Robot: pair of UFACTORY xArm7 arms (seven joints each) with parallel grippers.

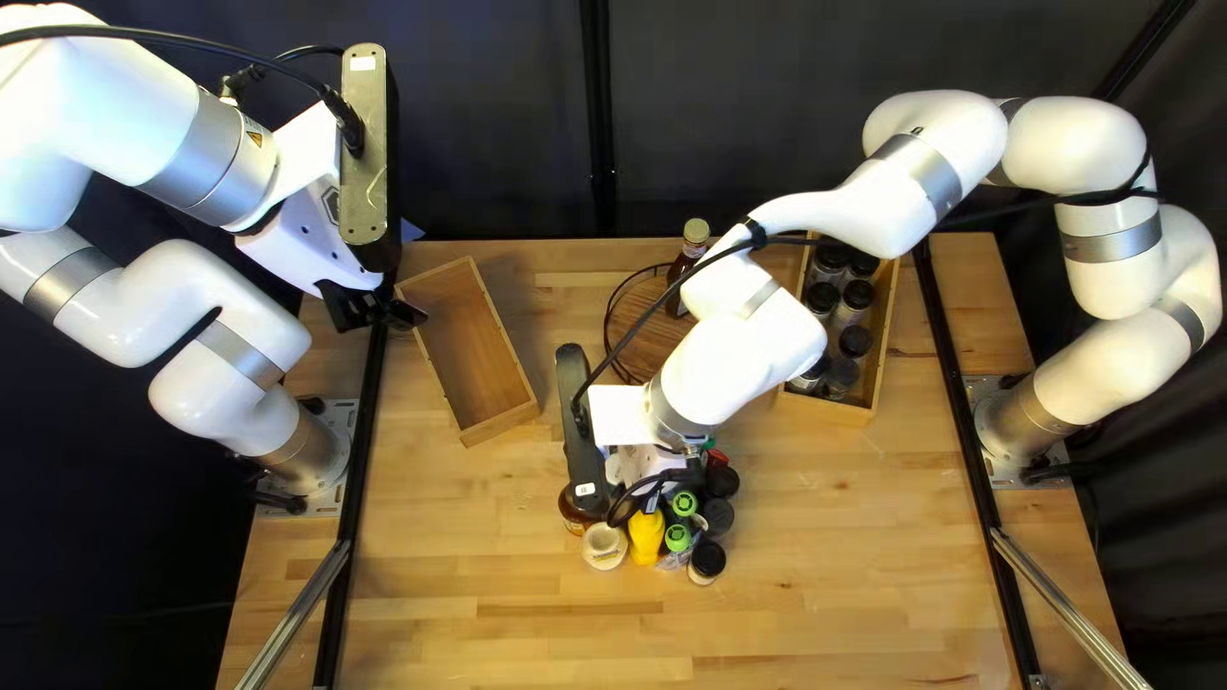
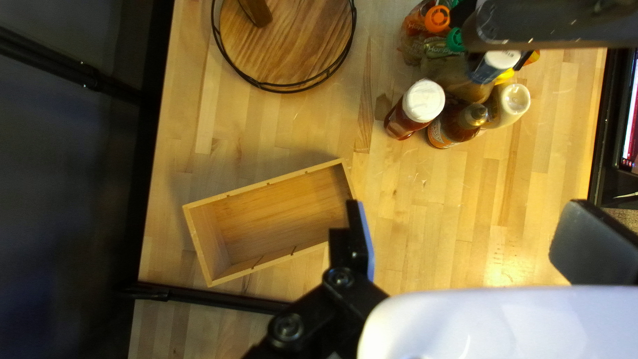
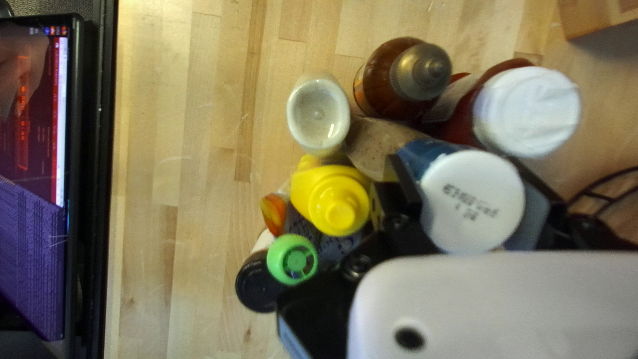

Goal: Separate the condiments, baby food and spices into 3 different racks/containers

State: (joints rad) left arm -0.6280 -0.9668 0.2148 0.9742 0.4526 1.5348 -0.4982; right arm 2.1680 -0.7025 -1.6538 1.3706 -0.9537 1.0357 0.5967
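Bottles (image 3: 332, 199) and jars bunch together on a wooden table (image 1: 486, 613) as the robot's right gripper (image 3: 469, 186) closes on a white-capped bottle (image 3: 473, 199), one finger against either side, with its neighbors pressed close around it. Across the table, the left gripper (image 2: 466, 223) hangs with its fingers wide apart near a slanted wooden box (image 2: 279, 219). Dark-lidded jars (image 1: 854, 302) fill a second box (image 1: 831, 409); a brown bottle (image 1: 675, 288) stands on a round wooden tray (image 1: 649, 335). The white-capped bottle looks like plastic, probably weighty if full, slick and apt to give under a hard squeeze; a level hold on its body, below the cap, seems safest. Lifting it straight up should spare the yellow bottle from toppling.
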